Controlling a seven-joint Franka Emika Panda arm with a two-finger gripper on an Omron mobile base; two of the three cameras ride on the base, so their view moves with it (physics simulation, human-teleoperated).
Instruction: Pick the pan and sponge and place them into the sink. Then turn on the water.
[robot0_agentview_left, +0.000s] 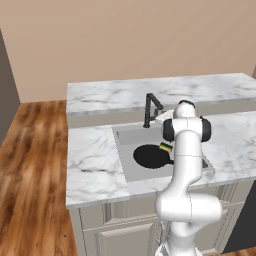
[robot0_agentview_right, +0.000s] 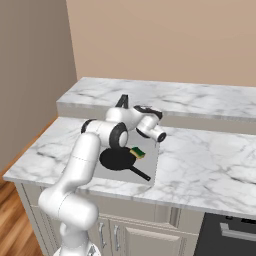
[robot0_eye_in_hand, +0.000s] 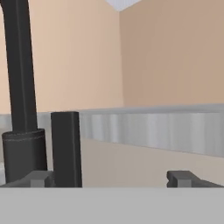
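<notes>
faucet left of our gripper, handle just beside left fingertip; rigid, slick metal, we'd push it near top. jaws wide apart, empty. pan, sponge below in sink. no water seen.

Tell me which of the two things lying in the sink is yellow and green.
The sponge: a small yellow and green block at the rim of the pan, which is flat, round and all black.

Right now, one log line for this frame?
pan: in sink | sponge: in sink | gripper: open, at faucet | water: off
</notes>
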